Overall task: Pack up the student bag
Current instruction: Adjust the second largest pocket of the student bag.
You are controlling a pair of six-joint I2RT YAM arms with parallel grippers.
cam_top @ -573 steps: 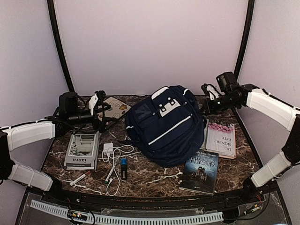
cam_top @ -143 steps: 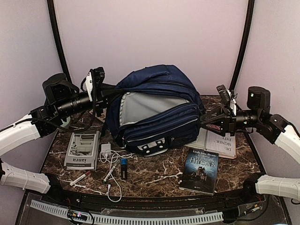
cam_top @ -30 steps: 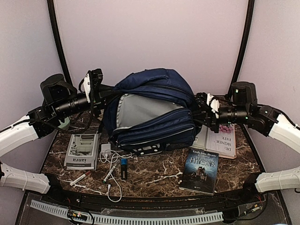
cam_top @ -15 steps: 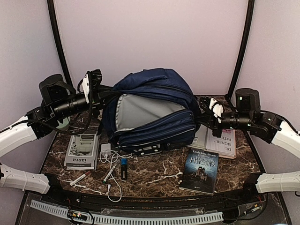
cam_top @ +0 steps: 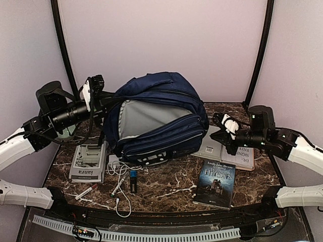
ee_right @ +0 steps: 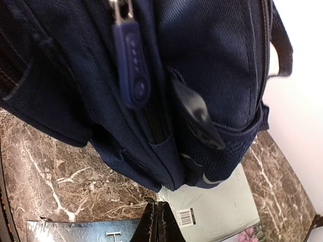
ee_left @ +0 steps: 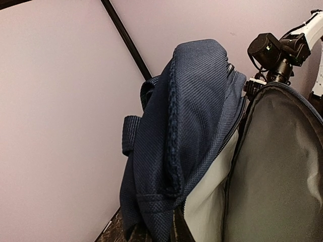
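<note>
The student bag (cam_top: 156,118) stands in the middle of the tabletop (cam_top: 166,194), with its main compartment unzipped and the grey lining facing the front. The left claw (cam_top: 97,101) is clenched on the bag's left rim and holds this edge up. The right claw (cam_top: 217,135) is clenched on nothing. It hangs just beside the bag's right end, apart from the fabric, over the open book (cam_top: 229,151), whose left edge is partly hidden by the bag's corner. In front of the bag lie a white cable (cam_top: 121,169), a blue stick (cam_top: 133,180) and a dark book (cam_top: 216,184), and front-left of it a grey book (cam_top: 90,162). A bare strip of marble shows in front of the bag, between stick and dark book.
</note>
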